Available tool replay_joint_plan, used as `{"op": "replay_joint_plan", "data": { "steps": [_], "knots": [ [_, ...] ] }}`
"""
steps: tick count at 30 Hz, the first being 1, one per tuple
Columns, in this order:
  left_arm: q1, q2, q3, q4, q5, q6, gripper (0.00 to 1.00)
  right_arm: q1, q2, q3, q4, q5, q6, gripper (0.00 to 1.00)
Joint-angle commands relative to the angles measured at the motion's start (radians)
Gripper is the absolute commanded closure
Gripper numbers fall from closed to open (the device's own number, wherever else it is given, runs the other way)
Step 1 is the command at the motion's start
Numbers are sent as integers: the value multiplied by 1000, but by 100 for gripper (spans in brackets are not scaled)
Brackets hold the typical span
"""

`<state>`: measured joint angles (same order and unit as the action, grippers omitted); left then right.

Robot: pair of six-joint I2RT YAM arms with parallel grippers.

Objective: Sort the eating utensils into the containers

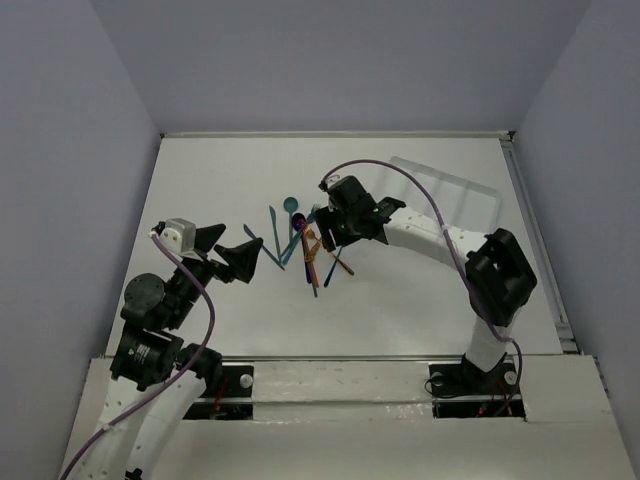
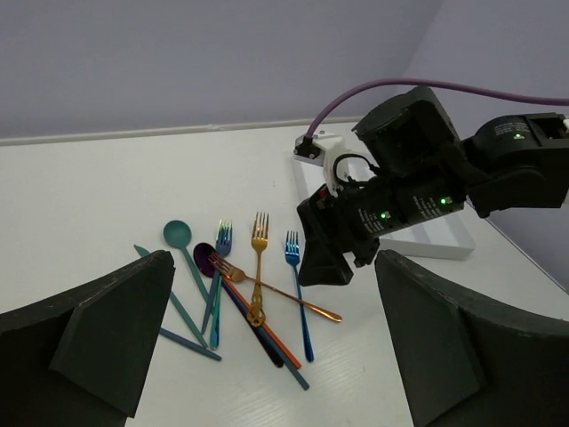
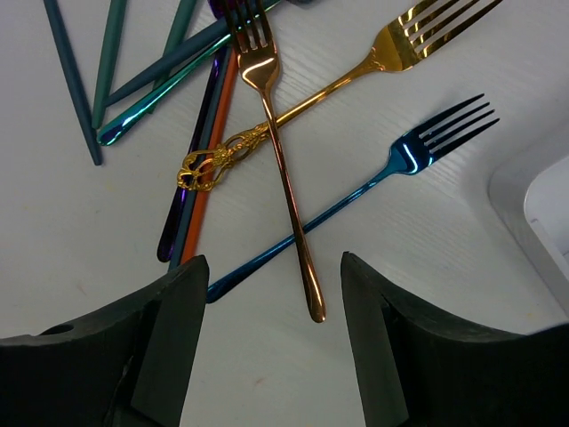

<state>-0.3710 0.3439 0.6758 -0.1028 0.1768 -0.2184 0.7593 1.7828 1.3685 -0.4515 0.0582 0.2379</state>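
Note:
The eating utensils lie in a loose pile (image 1: 305, 248) mid-table. In the right wrist view a copper fork (image 3: 284, 169) lies across a blue fork (image 3: 356, 191) and an ornate gold fork (image 3: 356, 76). My right gripper (image 3: 274, 294) is open just above them, and the copper fork's handle end lies between its fingers. My left gripper (image 2: 276, 356) is open and empty, hovering near the pile's near left side. From there I also see a teal spoon (image 2: 178, 235) and a purple spoon (image 2: 206, 260). The white tray (image 1: 450, 195) stands at the back right, partly hidden by the right arm.
The right arm (image 1: 440, 240) reaches over the tray towards the pile, with its purple cable (image 1: 420, 190) arching above. Grey walls close in the table on three sides. A corner of the tray (image 3: 533, 205) lies just right of the right gripper.

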Motion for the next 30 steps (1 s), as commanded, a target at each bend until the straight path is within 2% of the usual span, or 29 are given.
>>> {"op": "replay_joint_plan", "data": {
  "steps": [1, 14, 15, 18, 30],
  "knots": [
    [4, -11, 39, 32, 15, 8, 1, 3, 75, 102, -36, 49, -49, 33],
    [4, -13, 38, 34, 12, 8, 1, 3, 285, 262, -99, 54, -91, 47],
    [4, -11, 38, 34, 10, 8, 1, 3, 290, 265, -101, 49, -91, 51],
    [4, -11, 38, 35, 10, 7, 1, 3, 313, 277, -104, 35, -88, 56],
    [4, -20, 38, 35, 9, 5, 1, 3, 382, 300, -107, 3, -84, 64]
  ]
}}
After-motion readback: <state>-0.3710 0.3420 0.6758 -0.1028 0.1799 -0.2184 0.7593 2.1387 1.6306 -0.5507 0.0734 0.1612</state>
